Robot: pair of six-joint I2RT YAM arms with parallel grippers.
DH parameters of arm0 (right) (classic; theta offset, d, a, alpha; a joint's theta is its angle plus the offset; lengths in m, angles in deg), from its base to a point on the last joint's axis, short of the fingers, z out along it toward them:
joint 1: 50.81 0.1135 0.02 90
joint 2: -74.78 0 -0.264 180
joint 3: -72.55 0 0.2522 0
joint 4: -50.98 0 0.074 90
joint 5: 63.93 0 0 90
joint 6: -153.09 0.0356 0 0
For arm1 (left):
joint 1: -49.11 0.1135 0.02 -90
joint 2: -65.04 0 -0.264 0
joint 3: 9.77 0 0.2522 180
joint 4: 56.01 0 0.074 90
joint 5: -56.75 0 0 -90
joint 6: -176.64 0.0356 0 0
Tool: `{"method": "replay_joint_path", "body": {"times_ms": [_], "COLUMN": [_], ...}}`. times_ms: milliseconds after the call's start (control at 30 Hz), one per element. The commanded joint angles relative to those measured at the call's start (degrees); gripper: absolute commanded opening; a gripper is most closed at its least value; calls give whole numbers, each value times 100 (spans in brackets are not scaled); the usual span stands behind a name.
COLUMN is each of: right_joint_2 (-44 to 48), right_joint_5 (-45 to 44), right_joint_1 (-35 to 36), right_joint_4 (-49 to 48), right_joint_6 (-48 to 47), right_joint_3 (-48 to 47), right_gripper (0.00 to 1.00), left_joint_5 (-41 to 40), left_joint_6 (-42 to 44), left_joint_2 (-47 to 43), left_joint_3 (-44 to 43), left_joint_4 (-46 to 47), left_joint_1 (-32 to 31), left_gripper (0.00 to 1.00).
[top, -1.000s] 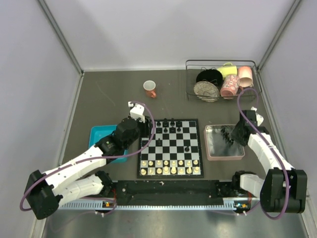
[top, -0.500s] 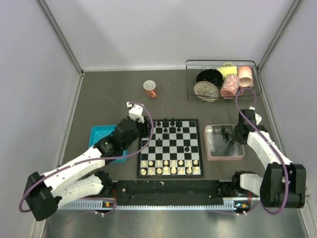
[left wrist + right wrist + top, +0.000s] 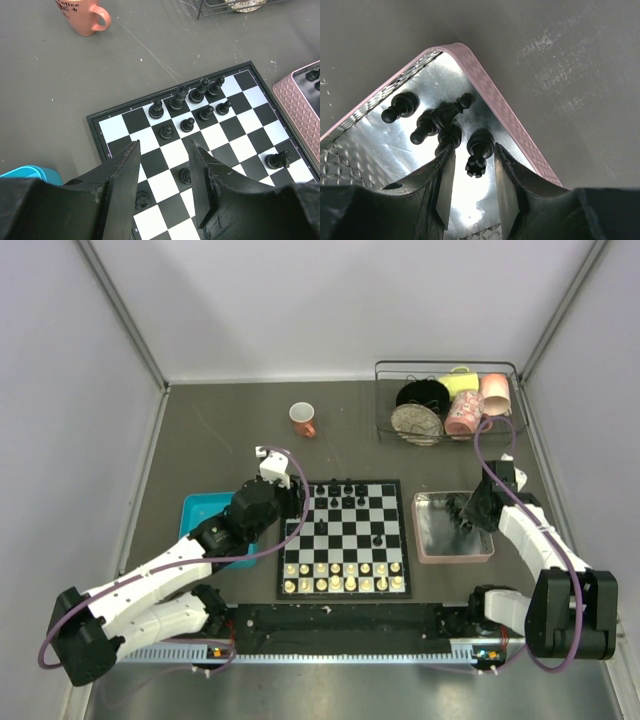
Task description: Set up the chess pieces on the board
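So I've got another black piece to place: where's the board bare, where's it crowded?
Bare: the middle rows of the board, between the black pieces at the far edge and the white pieces at the near edge, apart from stray black ones; also both far corners. Crowded: those two clusters.

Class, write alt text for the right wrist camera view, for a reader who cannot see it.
The right tool, fingers apart, straddles a small glossy black chess piece with a notched top, standing near one side of a pink-rimmed tray with a shiny silver floor. Several more black chess pieces are jumbled just beyond it.
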Motion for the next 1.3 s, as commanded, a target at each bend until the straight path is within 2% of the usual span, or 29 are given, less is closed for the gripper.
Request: {"method": "replay_joint_path", "body": {"times_ms": [0,167,467,567,733,833,1067,1267], "right_joint_2": [39,153,171,188,267,416,733,33], "right_joint_5": [154,180,180,180,154,128,-179,-14], "right_joint_1": [-44,-44,-44,-44,-44,-44,149,1528], "right_joint_4": [-91,-55,-20,-11,32,199,972,1123], "right_joint_6": [-59,-68,-68,-59,-77,-85,-252,-366], "right_joint_3": [-26,18,26,26,-9,-175,-1456,-2757], "right_gripper": [38,36,23,17,2,0,0,0], "left_joint_5": [-37,-37,-19,-19,-19,-19,-28,112], "left_joint_6": [-38,-38,-56,-56,-47,-47,-108,-293], "left_joint_2": [-146,-190,-226,-226,-252,-252,-199,-234], "left_joint_3": [32,41,50,50,24,15,-47,-64], "left_joint_4": [219,219,202,193,175,167,26,-141], "left_joint_1": [25,25,34,42,34,34,69,288], "left_gripper": [48,48,48,49,48,48,48,49]}}
